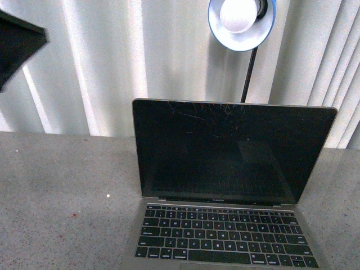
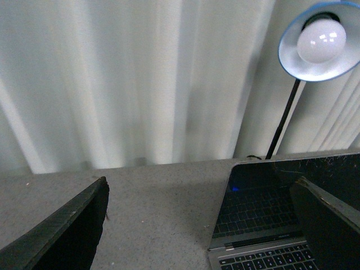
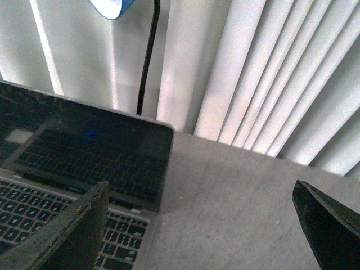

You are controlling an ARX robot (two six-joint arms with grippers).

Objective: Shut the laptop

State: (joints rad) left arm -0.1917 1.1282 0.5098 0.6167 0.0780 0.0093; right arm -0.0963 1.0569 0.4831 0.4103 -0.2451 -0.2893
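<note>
front view shows the laptop [image 1: 225, 185] open on the grey table [image 1: 56, 185], close to us and a little right of centre. its dark screen [image 1: 225, 152] stands up and leans slightly forward, and the keys [image 1: 225, 236] are bare. behind it a lamp [image 1: 242, 19] on a thin black stem [image 1: 249, 73] hangs before a pale curtain [image 1: 112, 62]. in the left wrist view the left gripper [image 2: 200, 183] has its fingers [image 2: 62, 230] spread wide with nothing between them, and it sits off the laptop's left side, apart from it. in the right wrist view the right gripper [image 3: 200, 185] is likewise spread and empty. it is by the screen's right corner and, as far as we can see, not touching. we judge the closing not yet begun. to do it well we would bring one gripper behind the top edge [image 1: 233, 104], near its middle so the hinge [image 1: 219, 199] does not twist. we would keep clear of the stem just behind. we would push forward and down with the flat of a finger rather than pinch the glass, follow the hinge's arc, and slow near the keys so the screen settles without a slam. the laptop looks light and may slide on the smooth table, so a gentle, steady push seems wiser.
</note>
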